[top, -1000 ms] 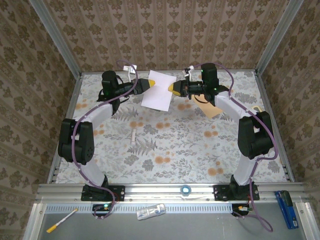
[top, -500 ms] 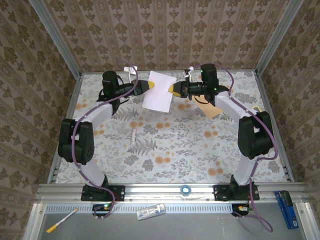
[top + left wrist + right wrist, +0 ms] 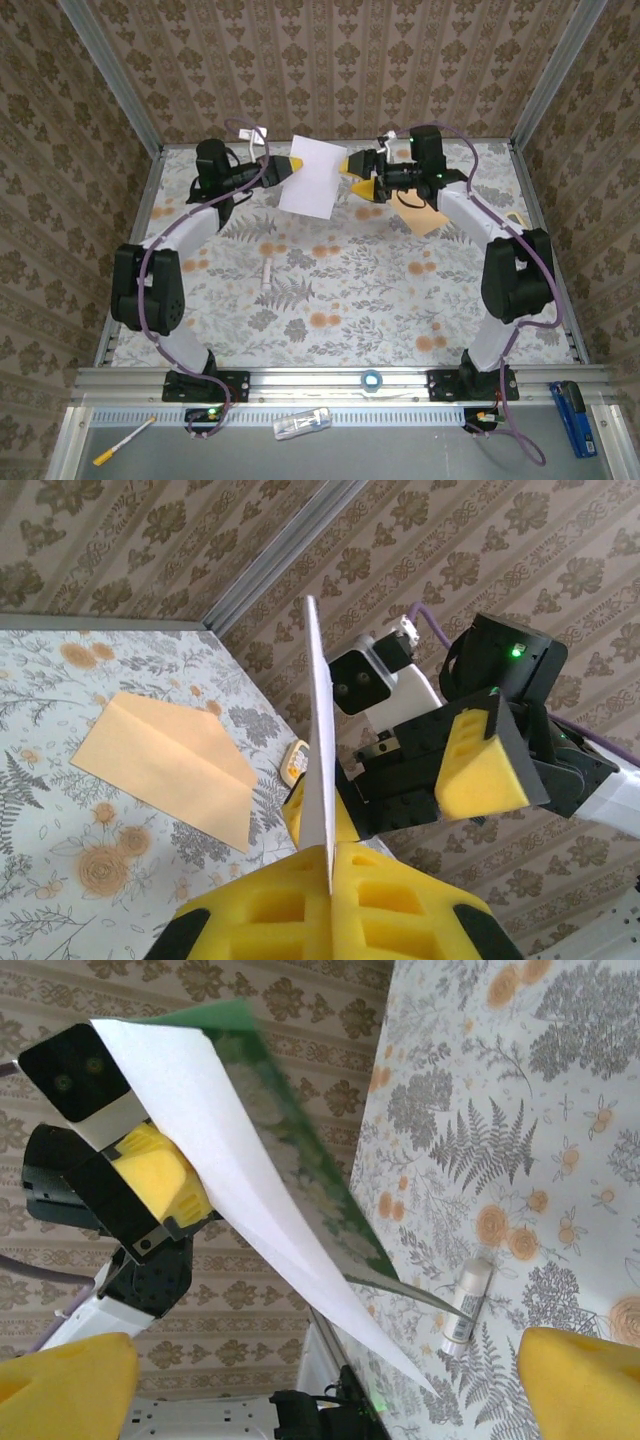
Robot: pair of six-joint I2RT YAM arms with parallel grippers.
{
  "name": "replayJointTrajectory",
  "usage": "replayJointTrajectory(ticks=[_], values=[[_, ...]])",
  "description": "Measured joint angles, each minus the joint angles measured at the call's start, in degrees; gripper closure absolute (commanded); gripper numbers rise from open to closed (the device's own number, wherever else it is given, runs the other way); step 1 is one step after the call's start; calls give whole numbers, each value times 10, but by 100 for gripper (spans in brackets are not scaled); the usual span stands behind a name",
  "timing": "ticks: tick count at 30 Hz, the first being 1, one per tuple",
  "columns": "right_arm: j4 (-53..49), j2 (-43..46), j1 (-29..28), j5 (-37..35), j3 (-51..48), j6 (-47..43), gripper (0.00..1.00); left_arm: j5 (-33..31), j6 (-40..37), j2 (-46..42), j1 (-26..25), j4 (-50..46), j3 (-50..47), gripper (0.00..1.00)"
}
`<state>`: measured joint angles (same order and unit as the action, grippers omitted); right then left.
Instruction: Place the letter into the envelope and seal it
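Note:
The letter [image 3: 310,176], a white sheet with a green-edged printed side, hangs in the air over the far middle of the table. My left gripper [image 3: 291,166] is shut on its left edge; in the left wrist view the letter [image 3: 318,730] stands edge-on, pinched between the yellow pads of that gripper [image 3: 331,868]. My right gripper [image 3: 360,176] is open just right of the sheet, apart from it. In the right wrist view the letter [image 3: 225,1155] hangs free between that gripper's [image 3: 320,1390] wide-spread fingers. The tan envelope [image 3: 427,219] [image 3: 165,765] lies flat, flap open, partly under the right arm.
A white glue stick [image 3: 268,274] [image 3: 466,1306] lies on the floral cloth left of centre. A pale yellow calculator [image 3: 295,760] lies beyond the envelope. A tape roll [image 3: 372,380] sits on the front rail; patterned walls close in the back and sides.
The left gripper has shut on the letter's left edge. The right gripper has opened, let go of the letter and drawn back to the right. The sheet has shifted slightly left.

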<state>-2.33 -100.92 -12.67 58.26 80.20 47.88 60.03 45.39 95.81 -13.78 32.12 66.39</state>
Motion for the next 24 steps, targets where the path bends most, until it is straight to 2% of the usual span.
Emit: replayJointTrajectory(ticks=[7, 15, 20, 24], values=[[51, 64, 18, -10, -67, 2, 0, -71, -5, -62, 0, -11, -13, 100], [115, 73, 19, -13, -101, -1, 0, -143, 9, -110, -16, -3, -26, 100], [210, 78, 10, -28, -137, 40, 0, -226, 26, -126, -55, 5, -51, 100], [314, 78, -22, -73, -177, 111, 0, -317, 33, -134, -90, 9, -61, 100]])
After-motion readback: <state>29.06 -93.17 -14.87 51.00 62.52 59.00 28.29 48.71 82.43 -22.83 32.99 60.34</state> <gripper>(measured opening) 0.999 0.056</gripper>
